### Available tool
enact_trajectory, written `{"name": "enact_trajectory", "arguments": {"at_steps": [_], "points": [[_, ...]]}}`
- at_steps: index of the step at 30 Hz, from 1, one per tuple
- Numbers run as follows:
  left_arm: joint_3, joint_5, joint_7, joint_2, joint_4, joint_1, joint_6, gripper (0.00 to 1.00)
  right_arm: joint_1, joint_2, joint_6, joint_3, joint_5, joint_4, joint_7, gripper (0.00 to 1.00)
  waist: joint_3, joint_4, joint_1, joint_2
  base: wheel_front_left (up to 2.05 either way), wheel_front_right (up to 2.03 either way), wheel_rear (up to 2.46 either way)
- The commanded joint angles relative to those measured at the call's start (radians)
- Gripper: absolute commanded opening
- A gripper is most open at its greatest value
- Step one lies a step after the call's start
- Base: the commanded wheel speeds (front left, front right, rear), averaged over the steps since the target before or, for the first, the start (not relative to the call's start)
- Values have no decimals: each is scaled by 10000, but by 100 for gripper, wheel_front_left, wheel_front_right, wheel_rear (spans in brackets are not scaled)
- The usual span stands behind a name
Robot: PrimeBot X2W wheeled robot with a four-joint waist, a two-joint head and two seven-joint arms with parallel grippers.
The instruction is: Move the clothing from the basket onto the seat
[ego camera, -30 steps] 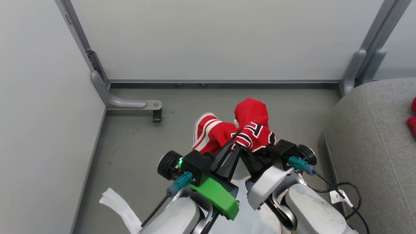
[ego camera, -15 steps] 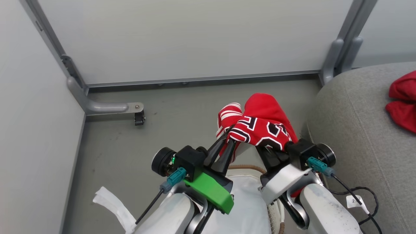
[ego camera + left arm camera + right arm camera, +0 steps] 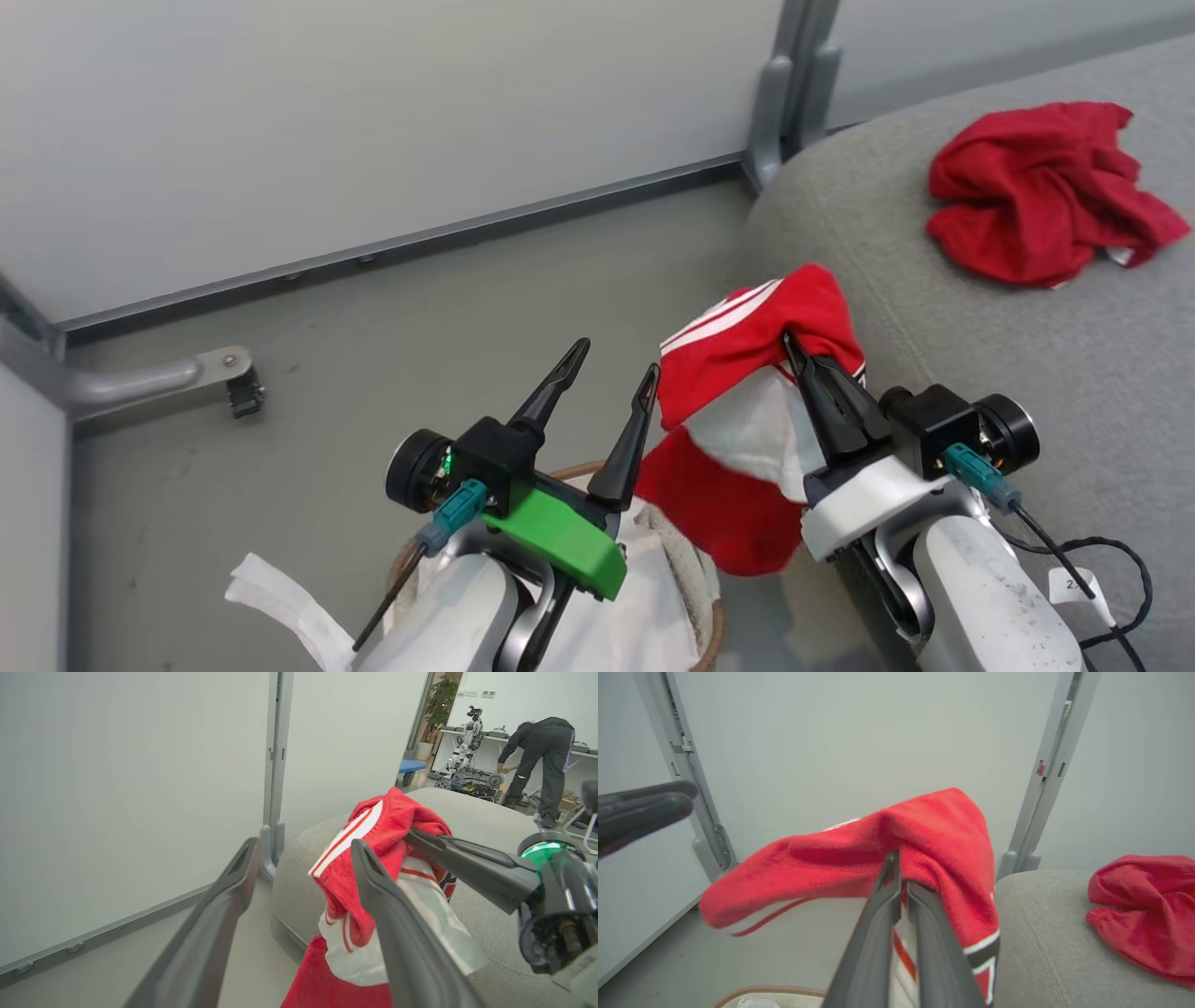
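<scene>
Seat [image 3: 980,373] is sitting off to the right, plain red garment [image 3: 1046,196] bunching up near its far edge. Jersey [image 3: 738,355] is dangling lengthwise, pointing down, between the seat's left edge and the basket [image 3: 711,611]. Right gripper [image 3: 794,342] is pinching its top; left gripper [image 3: 616,359] is gaping wide, empty.

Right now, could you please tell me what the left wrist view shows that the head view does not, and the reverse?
The left wrist view adds a person bending forward, a second robot and a potted plant in the room beyond the seat. The head view adds the basket under the left forearm and the plain red garment lying crumpled on the seat. Both share the jersey hanging from the shut right claw, with the open, empty left claw beside it.
</scene>
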Motion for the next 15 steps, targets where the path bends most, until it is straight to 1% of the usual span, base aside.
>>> {"name": "enact_trajectory", "arguments": {"at_steps": [1, 6, 11, 15], "points": [[97, 147, 9, 45, -7, 198, -48, 100, 91, -17, -10, -55, -24, -143, -20, 0, 318, -1615, 0, 0, 0, 0, 0], [316, 272, 11, 46, 121, 213, -139, 100, 23, -20, -10, -79, 72, -455, -20, 0, 511, -2722, 0, 0, 0, 0, 0], [182, 318, 9, 54, 382, -149, -347, 100, 143, -157, -10, -493, -90, -904, -20, 0, 784, -2891, 0, 0, 0, 0, 0], [138, 388, 9, 54, 610, -296, -448, 100, -307, -636, -10, -554, -307, -1098, -20, 0, 1026, -2930, 0, 0, 0, 0, 0]]}}
